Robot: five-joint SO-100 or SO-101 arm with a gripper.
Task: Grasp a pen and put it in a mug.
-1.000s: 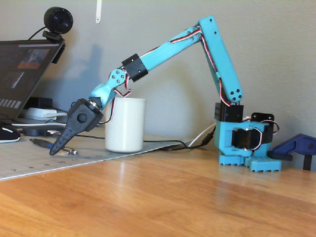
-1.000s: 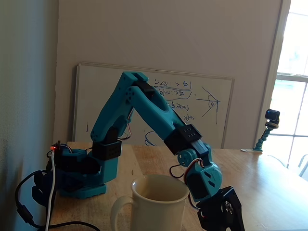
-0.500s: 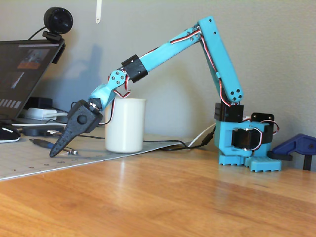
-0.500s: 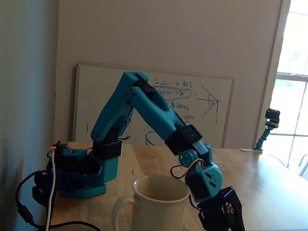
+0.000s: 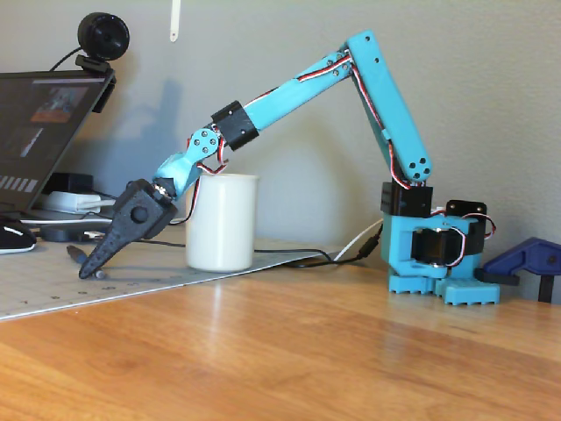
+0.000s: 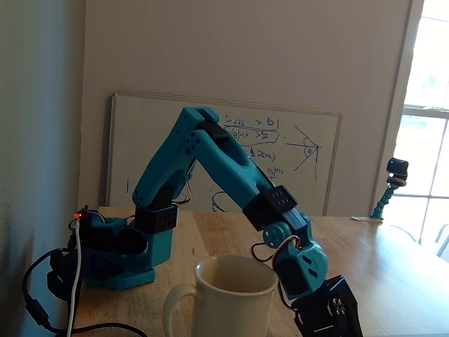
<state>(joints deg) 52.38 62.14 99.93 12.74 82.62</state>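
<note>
Black plastic claw [image 5: 88,270] is seen in a fixed view pitched steeply down, tip at the surface of the pale gridded mat [image 5: 53,285]. Only one side of it is presented to the camera, so whether the fingers are apart or together cannot be told. In the other fixed view only the black claw body [image 6: 330,316] is caught at the bottom edge; the tips are cut off by the frame.

The pen [image 5: 74,253] is found on the mat right at the claw tip: a short dark stub is seen sticking out left of the tip, and a small silvery bit just right of it. Contact between claw and pen cannot be confirmed.

The mug [image 5: 222,222] is stood upright on the mat, just right of the claw and behind the wrist link. In the other fixed view it is placed in the foreground [image 6: 231,298], a handle shown on its left side, the interior looking empty.

The teal arm [image 5: 289,88] is arched over the mug from its base [image 5: 434,254] on the wooden counter [image 5: 307,351]. A laptop [image 5: 39,132] with a webcam [image 5: 102,39] on top is set at far left.
</note>
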